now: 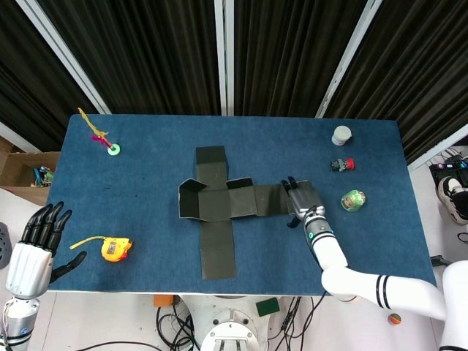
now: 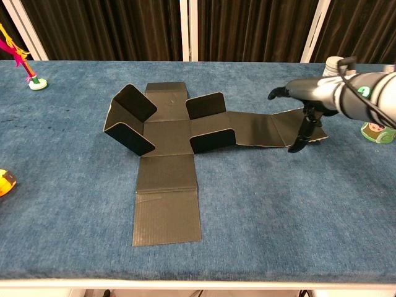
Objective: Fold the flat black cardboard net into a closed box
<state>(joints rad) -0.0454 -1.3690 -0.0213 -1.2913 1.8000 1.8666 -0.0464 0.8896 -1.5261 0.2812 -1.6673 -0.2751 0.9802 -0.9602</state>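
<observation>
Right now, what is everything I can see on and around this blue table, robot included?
cardboard net: one, black, centre of the table, mostly flat with a few flaps raised.
tape measure: one, orange-yellow, near left part of the table, yellow tape pulled out.
suction toy: one, green base with yellow and pink strands, far left corner.
small jar: one, white-grey, far right.
small red-and-black toy: one, just nearer than the jar.
green ball: one, green with a pattern, right edge.
table: one, blue cloth top.
left hand: one, black fingers spread, off the table's near left corner, holding nothing.
right hand: one, silver, at the net's right end panel.
</observation>
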